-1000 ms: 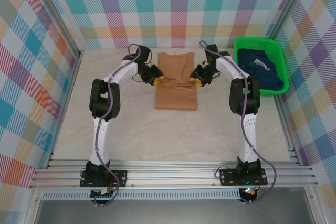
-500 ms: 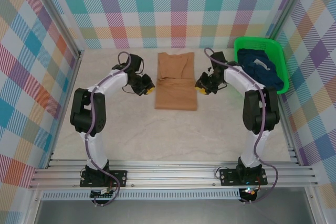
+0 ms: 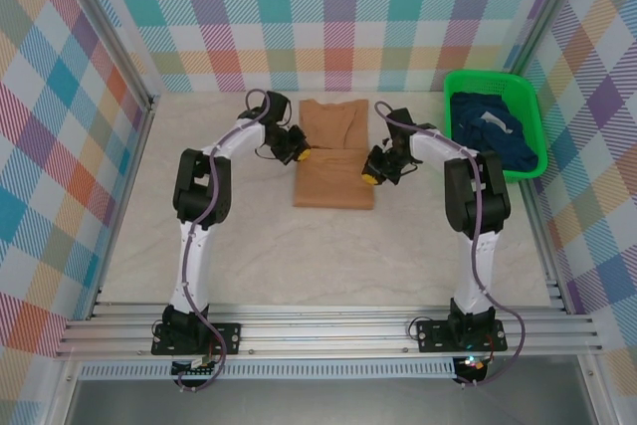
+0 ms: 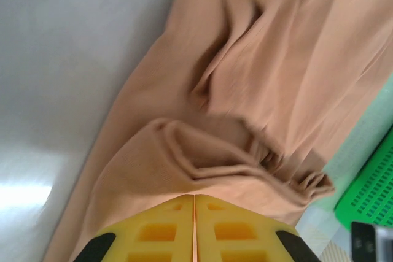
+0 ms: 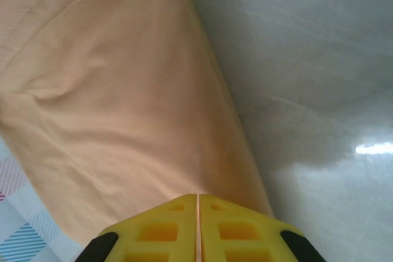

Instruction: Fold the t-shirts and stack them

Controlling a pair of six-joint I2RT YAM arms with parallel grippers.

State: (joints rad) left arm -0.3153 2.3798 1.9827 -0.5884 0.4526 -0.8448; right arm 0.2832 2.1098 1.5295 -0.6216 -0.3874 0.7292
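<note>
My left tool (image 3: pixel 297 153) and right tool (image 3: pixel 371 172) are closed, seemingly pinching the tan-orange t-shirt (image 3: pixel 333 184); a shallow grip could slip, spoiling the fold.

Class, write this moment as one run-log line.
left gripper: shut on tan t-shirt, left edge | right gripper: shut on its right edge | navy t-shirts: in green basket

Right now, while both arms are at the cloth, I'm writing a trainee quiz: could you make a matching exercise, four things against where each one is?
Things:
1. tan-orange t-shirt
2. navy shirts
3. left gripper
4. right gripper

Places:
A. in the green basket
B. at the t-shirt's right edge
C. lying on the table, between the arms
D. at the t-shirt's left edge

Pairs: 1-C, 2-A, 3-D, 4-B
</note>
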